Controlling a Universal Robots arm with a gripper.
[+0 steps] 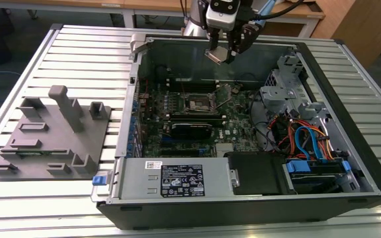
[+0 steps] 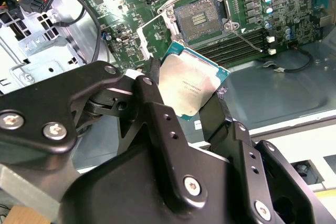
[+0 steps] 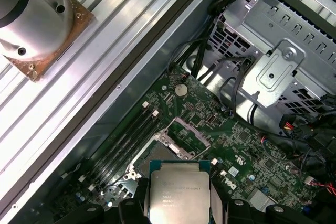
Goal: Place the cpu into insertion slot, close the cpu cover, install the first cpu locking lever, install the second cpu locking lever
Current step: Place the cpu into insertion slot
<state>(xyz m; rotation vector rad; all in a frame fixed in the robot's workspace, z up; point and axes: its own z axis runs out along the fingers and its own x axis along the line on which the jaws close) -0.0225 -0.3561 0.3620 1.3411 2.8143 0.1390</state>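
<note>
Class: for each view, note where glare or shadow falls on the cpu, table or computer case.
Second wrist view: the cpu glares pale white on its metal top. First wrist view: that top looks evenly lit. Exterior view: the slatted table is bright, the computer case darker inside.

Silvery cpu (image 2: 191, 85) tilted aloft; insertion slot (image 2: 201, 19) lies open.

- cpu (image 2: 195, 82): top was smooth silvery-grey metal with a satin sheen; edge was teal-green.
- gripper (image 2: 186, 92): was matt black, set with bright metal screw heads.
- insertion slot (image 2: 202, 18): had a dark centre and a shiny silver metal rim.
- circuit board (image 2: 126, 40): was green, slightly glossy.
- table (image 1: 78, 49): was pale ribbed metal, matt.
- fixture block (image 1: 51, 139): looked like matt grey plastic.
</note>
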